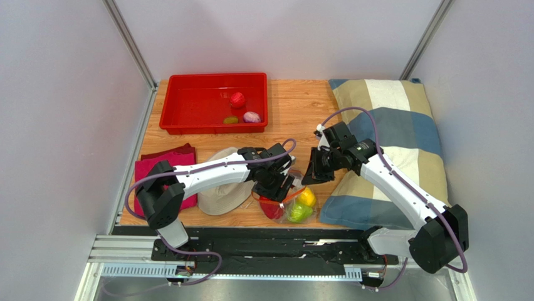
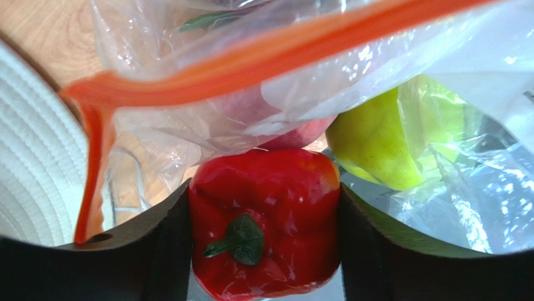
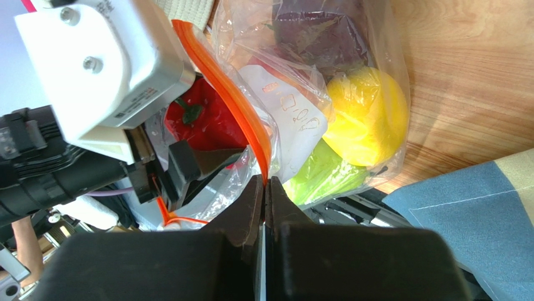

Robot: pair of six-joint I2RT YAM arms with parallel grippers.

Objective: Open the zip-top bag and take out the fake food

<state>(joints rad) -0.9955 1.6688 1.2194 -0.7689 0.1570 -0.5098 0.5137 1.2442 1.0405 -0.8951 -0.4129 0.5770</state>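
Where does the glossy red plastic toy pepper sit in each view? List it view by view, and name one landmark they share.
Top external: the glossy red plastic toy pepper sits low centre, just under the left gripper.
Left wrist: the pepper fills bottom centre, between the dark fingers.
Right wrist: the pepper is left of centre, behind the orange zipper strip.
Shared landmark: the clear crinkly zip-top bag.
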